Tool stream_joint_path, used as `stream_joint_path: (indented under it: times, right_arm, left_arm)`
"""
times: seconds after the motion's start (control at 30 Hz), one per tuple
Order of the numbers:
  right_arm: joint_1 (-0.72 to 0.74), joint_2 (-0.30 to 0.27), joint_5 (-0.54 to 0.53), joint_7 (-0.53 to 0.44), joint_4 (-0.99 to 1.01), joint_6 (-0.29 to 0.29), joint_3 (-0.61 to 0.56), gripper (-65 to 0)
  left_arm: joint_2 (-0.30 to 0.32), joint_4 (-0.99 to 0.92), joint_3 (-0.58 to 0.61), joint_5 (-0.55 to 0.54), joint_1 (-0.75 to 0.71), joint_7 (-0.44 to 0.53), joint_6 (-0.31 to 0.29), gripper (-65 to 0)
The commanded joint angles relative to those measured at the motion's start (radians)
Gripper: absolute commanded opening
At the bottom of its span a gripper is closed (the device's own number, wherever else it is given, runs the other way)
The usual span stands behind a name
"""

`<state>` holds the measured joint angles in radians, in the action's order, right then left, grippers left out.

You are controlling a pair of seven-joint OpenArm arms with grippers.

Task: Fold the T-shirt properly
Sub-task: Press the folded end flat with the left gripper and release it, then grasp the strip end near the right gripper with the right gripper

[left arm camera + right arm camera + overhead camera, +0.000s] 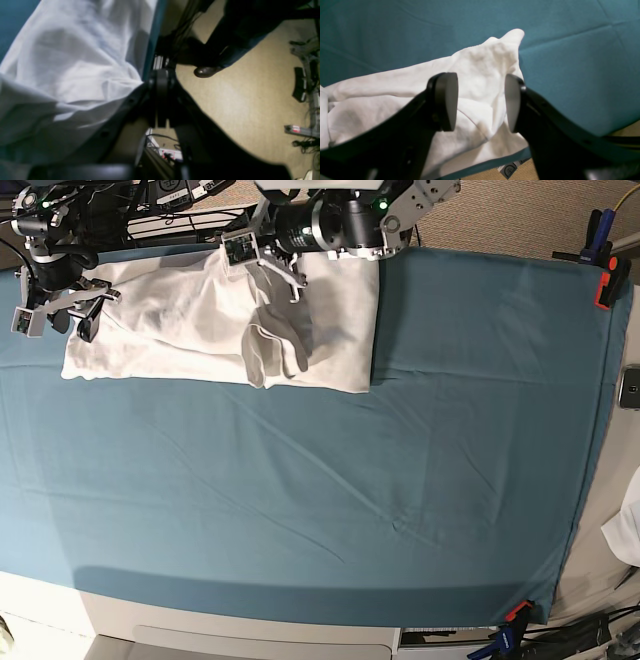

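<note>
The white T-shirt [180,330] lies bunched at the far left of the table on the teal cloth, with a raised fold near its middle. My left gripper [285,280] reaches down from the back edge and is shut on a pinch of the T-shirt [75,62]. In the left wrist view the fabric draws tight toward the closed tips of the left gripper [160,75]. My right gripper [90,305] is open at the shirt's far left end. In the right wrist view the right gripper [481,102] stands well above a crumpled corner of the T-shirt [482,60] and holds nothing.
The teal-blue cloth sheet [400,480] covers the table and is held by orange clamps [605,285] at the right. A phone [630,387] and a white fabric scrap [628,530] lie past the right edge. A person's shoe [206,71] is on the floor behind the table.
</note>
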<state>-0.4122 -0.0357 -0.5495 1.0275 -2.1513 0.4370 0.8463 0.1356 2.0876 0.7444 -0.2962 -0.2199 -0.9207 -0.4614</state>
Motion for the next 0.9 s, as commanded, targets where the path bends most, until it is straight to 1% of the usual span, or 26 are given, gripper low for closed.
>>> stream_joint_path:
  times: [0.0,0.07,0.13,0.23,0.27,0.3,0.37,0.43,0.5,0.67,0.7,0.73,0.77,0.8,0.87]
  right_arm:
    - [-0.001,-0.014,-0.011,-0.029,-0.013,0.0,0.005,-35.0]
    - [-0.001,-0.014,-0.011,-0.029,-0.013,0.0,0.005,-35.0]
    - [-0.001,-0.014,-0.01,-0.029,-0.013,0.0,0.005,-34.9]
    - [-0.001,-0.014,-0.011,-0.03,-0.013,0.0,0.005,-35.0]
    - [-0.001,-0.014,-0.011,-0.03,-0.013,0.0,0.005,-35.0]
    - [0.0,-0.014,-0.011,-0.031,-0.013,0.0,0.005,-35.0]
    - [0.0,-0.014,-0.011,-0.033,-0.013,0.0,0.005,-35.0]
    - [0.0,-0.014,-0.011,-0.033,-0.013,0.0,0.005,-35.0]
    - [0.0,-0.014,-0.011,-0.033,-0.013,0.0,0.005,-34.9]
    - [-0.001,-0.014,-0.011,-0.033,-0.013,0.0,0.005,-34.9]
    - [-0.001,-0.014,-0.011,-0.033,-0.013,0.0,0.005,-34.9]
    - [-0.001,-0.014,-0.011,-0.033,-0.013,0.0,0.005,-34.9]
    - [-0.001,-0.014,-0.011,-0.033,-0.013,0.0,0.005,-34.9]
    - [-0.001,-0.014,-0.011,-0.033,-0.013,0.0,0.005,-35.0]
    - [-0.001,-0.014,-0.011,-0.033,-0.013,0.0,0.005,-35.0]
  left_arm:
    - [-0.008,0.024,-0.018,0.005,0.008,0.02,0.024,-65.0]
    - [-0.007,0.031,-0.068,0.099,0.016,0.016,0.135,-65.0]
    - [-0.005,0.031,-0.122,0.225,0.029,-0.001,0.236,-65.0]
    - [0.013,0.031,-0.197,0.363,0.04,-0.005,0.344,-65.0]
    - [0.018,0.028,-0.22,0.381,0.04,-0.003,0.367,-65.0]
    - [0.021,0.021,-0.239,0.381,0.04,-0.001,0.375,-65.0]
    - [0.023,-0.002,-0.258,0.356,0.039,0.006,0.375,-65.0]
    - [0.021,-0.039,-0.253,0.334,0.04,0.033,0.375,-65.0]
    - [0.008,-0.082,-0.238,0.334,0.041,0.066,0.375,-65.0]
    - [-0.054,-0.135,-0.164,0.334,0.087,0.087,0.375,-65.0]
    - [-0.068,-0.137,-0.141,0.333,0.1,0.103,0.375,-65.0]
    - [-0.08,-0.138,-0.116,0.32,0.11,0.129,0.361,-65.0]
    - [-0.092,-0.138,-0.094,0.286,0.121,0.158,0.325,-65.0]
    - [-0.103,-0.138,-0.075,0.241,0.132,0.186,0.267,-65.0]
    - [-0.135,-0.138,-0.049,0.151,0.153,0.207,0.125,-65.0]
